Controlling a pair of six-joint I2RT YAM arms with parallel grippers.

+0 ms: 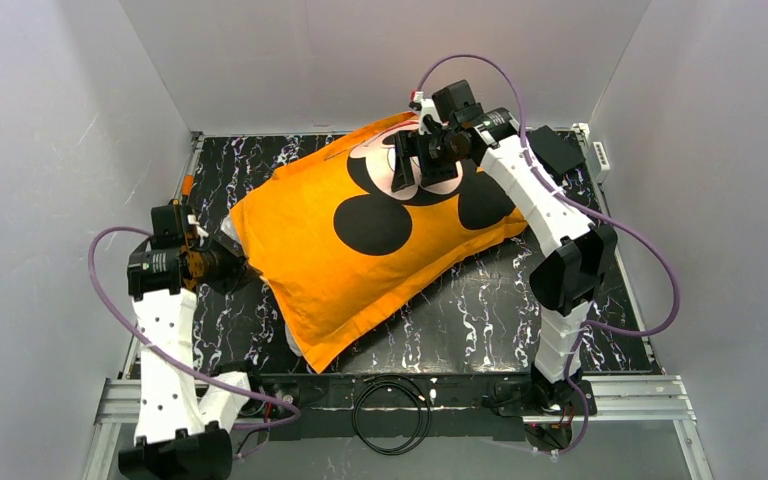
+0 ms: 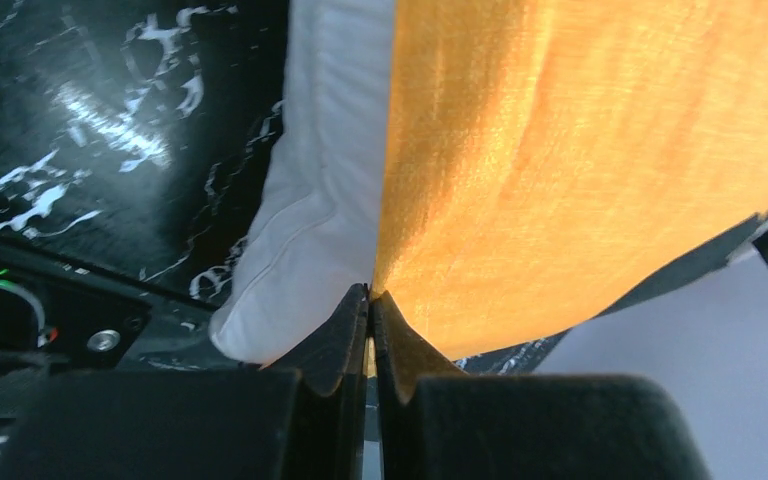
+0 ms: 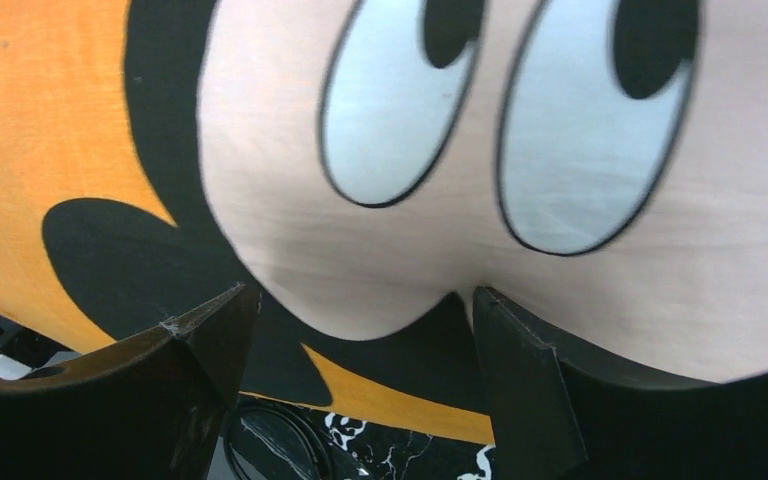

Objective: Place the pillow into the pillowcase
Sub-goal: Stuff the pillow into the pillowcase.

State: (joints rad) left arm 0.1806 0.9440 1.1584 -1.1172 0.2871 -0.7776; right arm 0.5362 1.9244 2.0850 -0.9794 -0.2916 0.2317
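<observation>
Left tool (image 2: 371, 295) pressed together, pinching the pillowcase (image 1: 320, 270) edge at its left corner, with the white pillow (image 2: 310, 220) poking out beside it. Right tool (image 3: 362, 295) spread wide over the Mickey face at the far end. Pillowcase lies diagonally across the black marbled surface (image 1: 480, 310).

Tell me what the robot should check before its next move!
1. Left gripper shut: ok.
2. It pinches the pillowcase edge: ok, orange shows between its jaws.
3. Right gripper open: ok, over the Mickey face.
4. Right gripper touching the pillowcase: cannot tell.
5. Pillow all inside: not ok, white sticks out by the left gripper.
</observation>
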